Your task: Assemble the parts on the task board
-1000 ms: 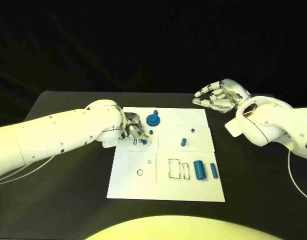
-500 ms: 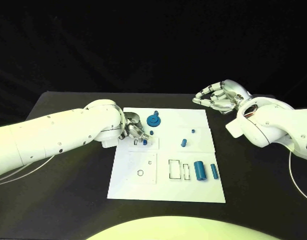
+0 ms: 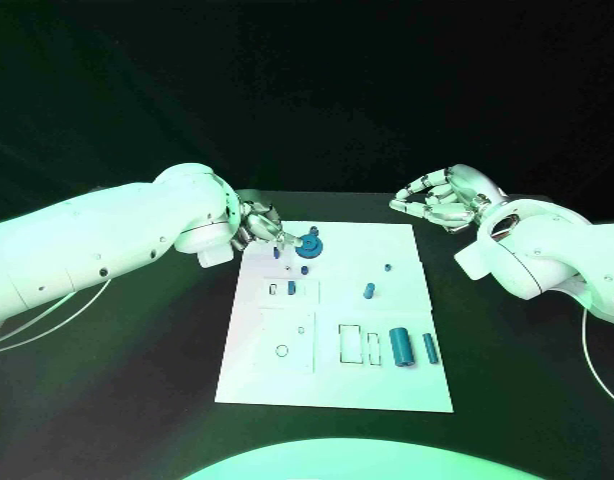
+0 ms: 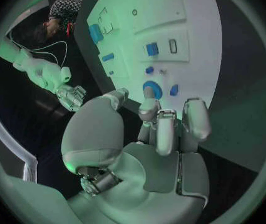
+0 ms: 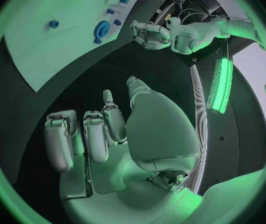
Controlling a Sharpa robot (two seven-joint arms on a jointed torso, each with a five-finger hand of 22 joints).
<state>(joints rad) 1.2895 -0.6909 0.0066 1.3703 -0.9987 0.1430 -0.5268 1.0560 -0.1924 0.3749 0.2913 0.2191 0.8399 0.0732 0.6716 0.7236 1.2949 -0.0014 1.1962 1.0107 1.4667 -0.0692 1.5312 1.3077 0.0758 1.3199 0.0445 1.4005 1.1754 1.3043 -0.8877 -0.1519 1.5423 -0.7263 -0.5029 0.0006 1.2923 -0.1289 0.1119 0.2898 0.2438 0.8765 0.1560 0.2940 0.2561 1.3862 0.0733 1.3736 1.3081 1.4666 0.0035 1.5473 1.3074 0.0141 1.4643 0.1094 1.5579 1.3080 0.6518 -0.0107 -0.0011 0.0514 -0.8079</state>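
From my left wrist camera I can see the left hand (image 4: pixel 160 134) holding nothing, fingers loosely apart just above the white board (image 4: pixel 195 40), near the round blue gear (image 4: pixel 151 90). From overhead that hand (image 3: pixel 264 225) sits at the board's (image 3: pixel 329 380) far left corner, beside the gear (image 3: pixel 307 246). My right hand (image 3: pixel 441 198) hovers off the board's far right corner, fingers curled inward, holding nothing. Two blue cylinders (image 3: pixel 412 347) lie on the board's near right part. The board rests on the black table (image 3: pixel 120 390).
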